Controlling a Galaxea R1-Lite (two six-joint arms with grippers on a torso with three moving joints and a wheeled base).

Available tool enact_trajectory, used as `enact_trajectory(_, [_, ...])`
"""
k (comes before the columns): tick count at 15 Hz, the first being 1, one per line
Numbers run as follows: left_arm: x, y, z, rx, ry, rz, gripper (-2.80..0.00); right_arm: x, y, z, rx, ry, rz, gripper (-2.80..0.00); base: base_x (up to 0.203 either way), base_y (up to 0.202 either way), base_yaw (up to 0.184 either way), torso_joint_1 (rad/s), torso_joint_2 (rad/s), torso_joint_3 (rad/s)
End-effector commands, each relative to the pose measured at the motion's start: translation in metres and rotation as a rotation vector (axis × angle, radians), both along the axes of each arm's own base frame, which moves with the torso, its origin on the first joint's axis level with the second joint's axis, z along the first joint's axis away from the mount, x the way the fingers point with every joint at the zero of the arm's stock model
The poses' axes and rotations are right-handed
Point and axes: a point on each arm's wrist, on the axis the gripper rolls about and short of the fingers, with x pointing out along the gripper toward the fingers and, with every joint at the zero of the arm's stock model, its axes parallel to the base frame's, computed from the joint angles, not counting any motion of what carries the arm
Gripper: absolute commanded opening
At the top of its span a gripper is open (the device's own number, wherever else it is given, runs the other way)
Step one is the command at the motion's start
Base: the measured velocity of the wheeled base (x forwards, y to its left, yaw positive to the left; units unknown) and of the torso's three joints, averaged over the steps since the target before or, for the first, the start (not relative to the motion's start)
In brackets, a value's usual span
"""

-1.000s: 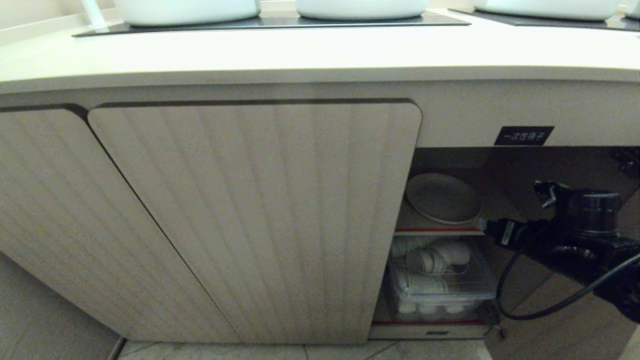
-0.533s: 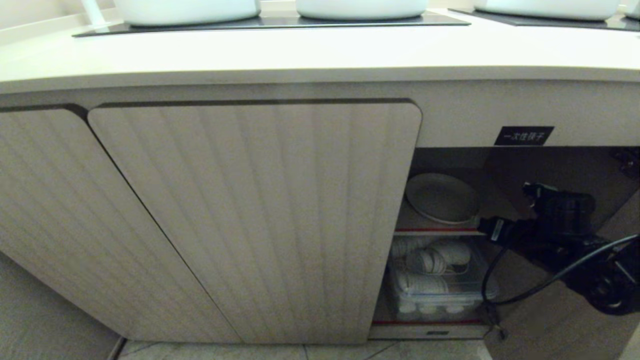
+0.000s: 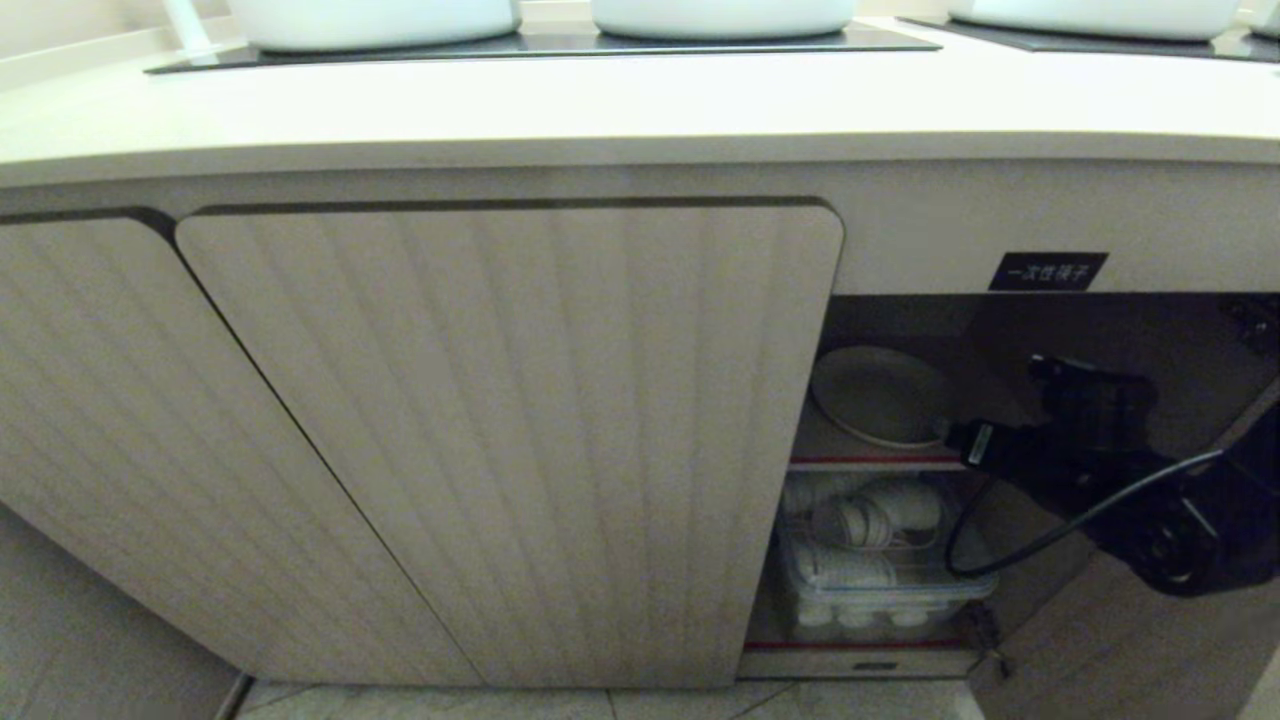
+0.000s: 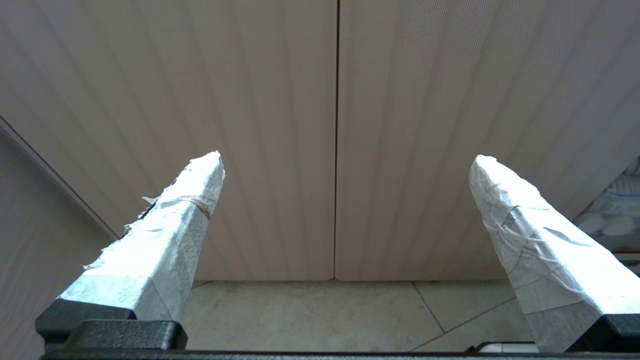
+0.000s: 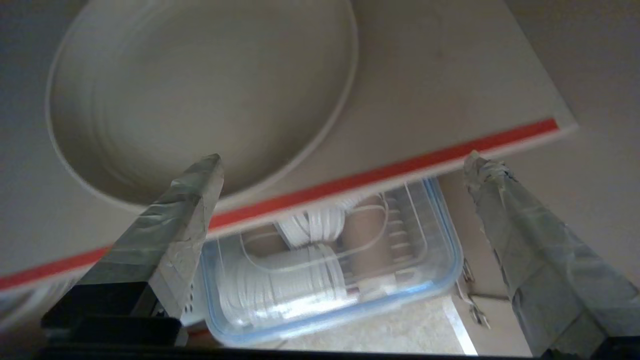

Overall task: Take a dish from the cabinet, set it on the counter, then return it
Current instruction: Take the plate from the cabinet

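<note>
The dish [image 3: 880, 395] lies flat on the cabinet's [image 3: 510, 430] inner shelf [image 3: 870, 462], at right centre of the head view. The right gripper [image 5: 345, 165] hangs at the shelf's red front edge, jaws wide apart and empty. If it goes in level with that edge, a finger could strike the shelf or shove the dish backward. The left gripper [image 4: 345, 160], jaws apart, faces closed doors.

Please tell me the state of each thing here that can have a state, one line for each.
Right cabinet door: open.
Left cabinet doors: shut.
Dish: lying flat on the upper shelf, not gripped.
Right gripper: open, empty, at the shelf's edge.
Left gripper: open, empty.
</note>
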Motion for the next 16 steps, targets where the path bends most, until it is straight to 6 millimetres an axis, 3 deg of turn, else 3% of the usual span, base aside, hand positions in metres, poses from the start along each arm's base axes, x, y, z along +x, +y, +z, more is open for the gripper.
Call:
enact_trajectory(1, [0.0,0.0,0.0,0.0,0.0,-0.001,0.0,0.005,0.0,-0.001,-0.001,-0.008,-0.003,0.0,0.0,0.0,0.0,0.0,0.0,0.0])
enact_trajectory(16, [0.0,0.0,0.0,0.0,0.0,-0.001,0.0,0.02,0.0,0.008,-0.051,-0.051,0.012,0.0,0.0,0.0,0.0,0.0,0.0,0.0])
